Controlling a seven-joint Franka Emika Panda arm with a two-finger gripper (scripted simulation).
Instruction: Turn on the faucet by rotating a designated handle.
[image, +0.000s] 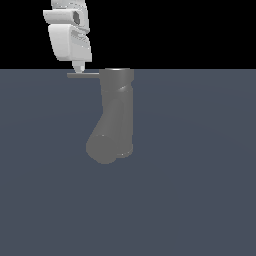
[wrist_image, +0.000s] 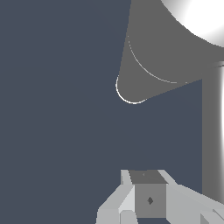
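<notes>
The faucet (image: 117, 112) is a thick dark-grey upright cylinder with a flat lighter rim and a rounded bent end low down. Its handle (image: 83, 75), a thin grey rod, projects from the rim toward the exterior view's left. My white gripper (image: 78, 67) hangs just above the rod's outer part, fingertips at the rod, and looks shut on nothing. In the wrist view the faucet body (wrist_image: 162, 48) fills the upper part, the handle (wrist_image: 212, 131) runs as a grey band along one edge, and my gripper (wrist_image: 148, 177) sits beside it.
The faucet stands on a flat dark blue-grey floor (image: 200, 190). Black background lies behind it. No other objects show.
</notes>
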